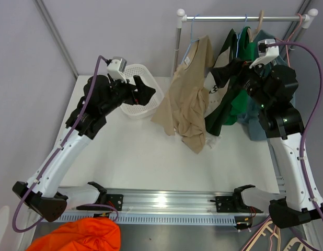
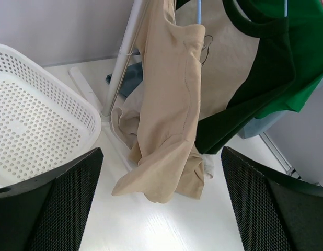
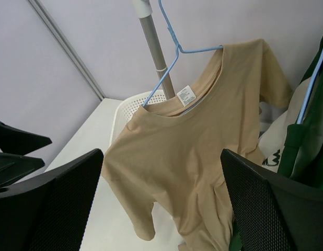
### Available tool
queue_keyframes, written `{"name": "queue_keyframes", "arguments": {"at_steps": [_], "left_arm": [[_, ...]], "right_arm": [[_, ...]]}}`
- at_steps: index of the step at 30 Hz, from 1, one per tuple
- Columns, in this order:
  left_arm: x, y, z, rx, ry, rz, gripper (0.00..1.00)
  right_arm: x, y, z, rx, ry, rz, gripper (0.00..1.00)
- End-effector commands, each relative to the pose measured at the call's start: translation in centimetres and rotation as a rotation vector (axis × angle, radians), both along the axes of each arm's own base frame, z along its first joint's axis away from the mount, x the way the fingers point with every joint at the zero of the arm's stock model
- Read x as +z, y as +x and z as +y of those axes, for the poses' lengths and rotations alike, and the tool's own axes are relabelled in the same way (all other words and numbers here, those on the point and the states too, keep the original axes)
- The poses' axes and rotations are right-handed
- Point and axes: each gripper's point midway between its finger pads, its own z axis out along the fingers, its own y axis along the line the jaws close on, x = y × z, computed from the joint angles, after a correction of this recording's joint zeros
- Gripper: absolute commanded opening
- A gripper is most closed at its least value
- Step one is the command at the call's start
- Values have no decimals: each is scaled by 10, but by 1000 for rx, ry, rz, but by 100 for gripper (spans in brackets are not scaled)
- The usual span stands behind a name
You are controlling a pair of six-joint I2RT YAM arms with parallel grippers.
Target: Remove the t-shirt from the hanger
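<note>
Left gripper (image 1: 148,89) spread wide, holding nothing, over white perforated basket (image 1: 131,109). Tan t-shirt (image 1: 188,99) draped on blue hanger (image 3: 169,61) at the rail (image 1: 229,18). Right gripper (image 1: 228,72) likewise agape and empty, beside green shirt (image 1: 240,102).

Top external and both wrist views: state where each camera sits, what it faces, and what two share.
Top external: high behind the bases, looking down on table and rack; both arms show.
Left wrist: on the left gripper, facing basket and tan t-shirt; open fingers at bottom.
Right wrist: on the right gripper, facing the t-shirt's collar on the blue hanger; open fingers at bottom.
Shared: both wrist views show t-shirt and basket.
</note>
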Motion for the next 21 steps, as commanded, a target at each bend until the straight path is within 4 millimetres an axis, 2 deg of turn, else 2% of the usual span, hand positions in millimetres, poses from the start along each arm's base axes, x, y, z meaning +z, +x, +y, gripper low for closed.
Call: {"name": "queue_keyframes", "arguments": {"at_steps": [1,9,10,15,21], "left_arm": [[23,-4,-8,-38,-53,-64,99],[13,13,-22,-61,-47,-55,99],[4,20,-27,-69,-36,-38,99],[-6,43,-44,-89,-29,-21,100],[-13,58,-70,-170,-75,-7,99]], "right_arm": [[4,-3,-5,-24,-3,-18,99],[-1,3,-5,-36,-13,-11,99],[-2,5,-5,-38,-12,-2,99],[-5,34,7,-16,-29,60,99],[2,74,22,4,-17,64,100]]}}
